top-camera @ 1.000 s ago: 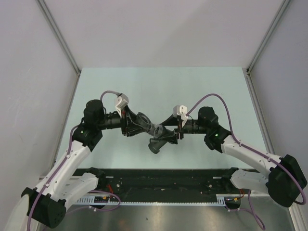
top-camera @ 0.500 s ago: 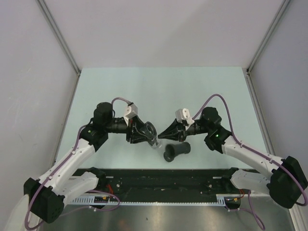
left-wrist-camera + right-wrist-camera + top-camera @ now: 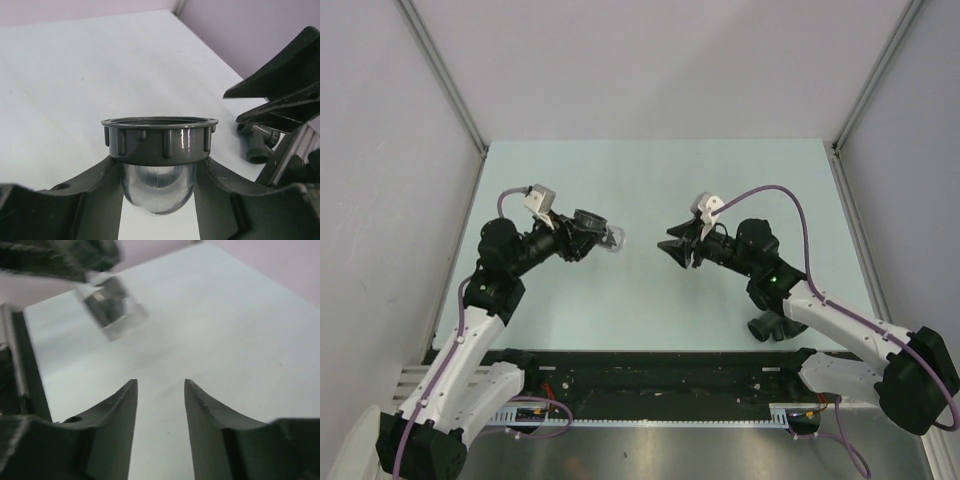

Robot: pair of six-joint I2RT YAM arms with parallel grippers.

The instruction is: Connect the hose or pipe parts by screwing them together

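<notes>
My left gripper (image 3: 592,233) is raised at centre left, shut on the light-grey connector (image 3: 612,239). From the left wrist, the dark ribbed ring nut (image 3: 160,140) sits around the connector's pale rounded body (image 3: 157,186), which is clamped between my left gripper (image 3: 158,167) fingers. My right gripper (image 3: 672,250) hovers a short gap to its right, open and empty. The right wrist view shows my right gripper (image 3: 160,386) with only bare table between its fingers, and the connector (image 3: 112,310) blurred at upper left. The dark grey T-shaped fitting (image 3: 770,325) lies on the table beside the right arm, also seen as the fitting (image 3: 257,145).
The pale green table (image 3: 650,180) is walled by grey panels at the left, back and right. A black rail (image 3: 650,380) carrying the arm bases runs along the near edge. The right forearm (image 3: 820,310) passes just above the fitting.
The two arms have pulled apart. My right gripper has let go of the T-shaped fitting, which was held above the table and has ended up further right. My left gripper moved left and up with the connector.
</notes>
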